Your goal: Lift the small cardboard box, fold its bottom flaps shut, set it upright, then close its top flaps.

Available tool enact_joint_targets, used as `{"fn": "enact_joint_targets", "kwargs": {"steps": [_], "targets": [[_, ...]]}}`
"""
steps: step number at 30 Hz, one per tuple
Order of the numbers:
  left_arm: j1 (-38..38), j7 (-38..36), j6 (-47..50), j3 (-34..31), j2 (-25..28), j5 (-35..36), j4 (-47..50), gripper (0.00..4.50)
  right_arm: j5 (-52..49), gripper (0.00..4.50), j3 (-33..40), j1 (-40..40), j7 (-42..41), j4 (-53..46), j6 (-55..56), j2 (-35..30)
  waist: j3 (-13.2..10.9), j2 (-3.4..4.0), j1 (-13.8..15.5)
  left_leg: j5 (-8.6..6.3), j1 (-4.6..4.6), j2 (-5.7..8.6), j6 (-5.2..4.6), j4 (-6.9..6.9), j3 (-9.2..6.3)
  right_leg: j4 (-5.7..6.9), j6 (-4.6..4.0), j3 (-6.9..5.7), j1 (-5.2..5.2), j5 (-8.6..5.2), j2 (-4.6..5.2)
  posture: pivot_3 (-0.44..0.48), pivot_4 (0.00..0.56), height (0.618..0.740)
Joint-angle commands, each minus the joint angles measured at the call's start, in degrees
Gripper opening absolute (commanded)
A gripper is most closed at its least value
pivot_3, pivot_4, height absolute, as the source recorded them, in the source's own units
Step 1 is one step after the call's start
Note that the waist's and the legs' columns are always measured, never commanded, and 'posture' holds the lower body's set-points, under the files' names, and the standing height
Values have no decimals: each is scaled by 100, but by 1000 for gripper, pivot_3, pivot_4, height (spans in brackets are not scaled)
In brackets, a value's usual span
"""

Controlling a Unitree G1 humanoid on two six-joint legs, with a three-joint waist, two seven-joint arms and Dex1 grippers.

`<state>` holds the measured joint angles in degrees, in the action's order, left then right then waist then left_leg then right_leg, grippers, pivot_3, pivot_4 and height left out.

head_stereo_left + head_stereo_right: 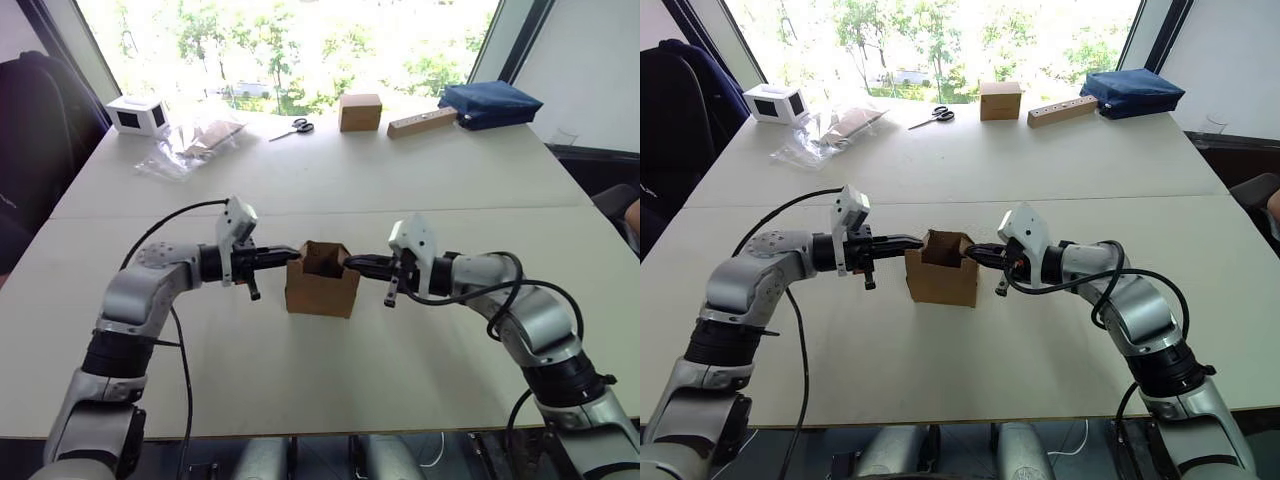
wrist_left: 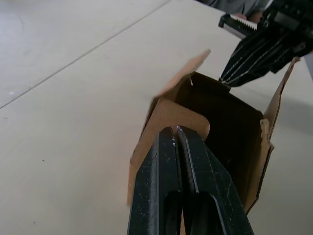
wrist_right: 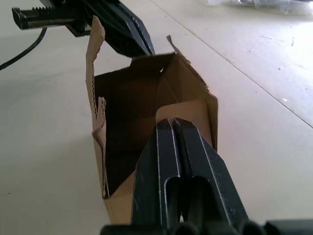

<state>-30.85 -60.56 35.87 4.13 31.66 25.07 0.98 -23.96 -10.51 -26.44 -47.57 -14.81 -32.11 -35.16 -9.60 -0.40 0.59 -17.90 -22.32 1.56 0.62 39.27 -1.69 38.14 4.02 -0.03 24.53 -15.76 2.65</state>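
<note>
The small cardboard box (image 1: 321, 285) is sitting open-topped near the middle of the white counter (image 1: 300, 370). The left tool (image 1: 283, 254) and right tool (image 1: 357, 264), fingers pressed together, are touching its opposite walls, gripping nothing. Trees are showing through the window (image 1: 290, 40) beyond the far edge.

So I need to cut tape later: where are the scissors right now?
The scissors lie at the far end of the table near the window, between the plastic bag on the robot's left and the spare cardboard cube on its right.
</note>
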Motion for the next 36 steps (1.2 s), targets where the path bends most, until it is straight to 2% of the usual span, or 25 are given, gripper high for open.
{"fn": "enact_joint_targets", "kwargs": {"steps": [1,10,21,23,27,29,33,36], "targets": [[14,-50,-240,148,72,-177,-6,80,125,0,-74,-110,-63,-52,92,92,0,0,1,0,0,0,0,0,0,0,0,0,0,0,0,0,150,740],[73,23,-492,440,134,-530,-71,80,757,0,-421,-309,-234,370,305,69,1,1,3,0,1,0,0,1,0,1,0,0,-1,0,-1,0,150,740],[10,142,-505,389,-10,-504,-205,80,923,0,-323,-489,-375,581,421,133,4,2,7,0,3,1,-1,1,0,1,0,-1,-3,0,-1,0,150,740],[-16,139,-395,214,-46,-316,-203,80,838,0,-217,-503,-396,535,401,132,4,2,6,-1,3,1,-1,1,0,1,0,-1,-3,0,-1,0,150,740],[-365,52,305,-531,-8,575,-254,80,505,0,285,-521,-519,322,379,-17,2,0,0,-1,2,0,-2,1,-1,2,0,-1,-2,0,-1,0,150,740],[-495,22,422,-720,42,739,-376,80,330,0,492,-498,-562,179,258,-101,2,0,1,-1,-2,0,-2,1,-2,3,0,-3,2,0,-2,0,150,740],[-760,43,208,-747,119,549,-832,80,23,0,858,-426,-533,-212,-72,-265,3,1,0,-1,0,1,-3,0,-2,1,0,-4,1,0,-1,0,150,740],[-1029,-1,-353,-476,86,66,-1621,80,-343,0,1112,-327,-443,-814,-557,-401,3,1,4,-1,0,1,-2,0,-2,1,0,-5,1,0,-1,0,150,740]]}}
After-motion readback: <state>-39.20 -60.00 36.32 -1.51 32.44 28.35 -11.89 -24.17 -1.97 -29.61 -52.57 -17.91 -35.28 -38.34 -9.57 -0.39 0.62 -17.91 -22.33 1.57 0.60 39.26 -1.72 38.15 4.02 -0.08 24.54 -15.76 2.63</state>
